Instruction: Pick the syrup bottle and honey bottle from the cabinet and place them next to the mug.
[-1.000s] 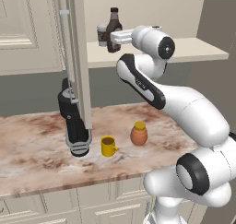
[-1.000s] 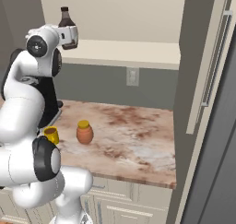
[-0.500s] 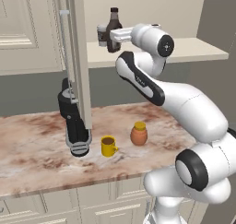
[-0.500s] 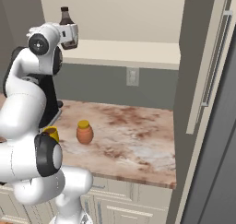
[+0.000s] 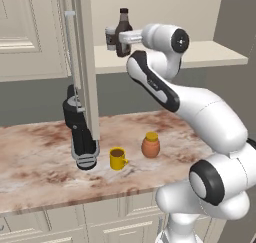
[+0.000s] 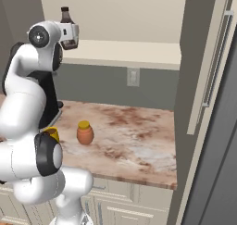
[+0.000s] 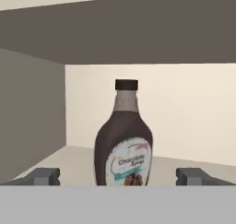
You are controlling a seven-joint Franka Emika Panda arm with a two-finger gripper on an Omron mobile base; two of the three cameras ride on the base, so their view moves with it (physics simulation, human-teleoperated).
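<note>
Vs a second ago: almost nothing differs, arm has eased a touch closer to the shelf, bottle and counter items sit where they were

Counts: one syrup bottle, one honey bottle, one mug, one dark appliance

Left to right in the left base view: open cream panelled cabinet door with long metal handle (image 5: 82, 62), black countertop appliance (image 5: 80, 132) standing just behind its lower edge, small bright yellow mug with dark inside (image 5: 117, 158) on the marbled brown-and-cream counter (image 5: 35, 162), squat ribbed orange-brown honey bottle with yellow cap (image 5: 150, 144) near the mug on its right, not touching it

Up top: dark brown flask-shaped syrup bottle with dark cap and pale label (image 5: 123, 33) stands upright on the pale cabinet shelf board (image 5: 210, 54), near its left end

Two-finger gripper (image 5: 120, 38) is level with the bottle body, spread to full width, fingertips (image 7: 44, 176) either side of the bottle with clear gaps in the hand view, holding nothing

Hand view: bottle centred and upright between the tips, label facing the camera
</note>
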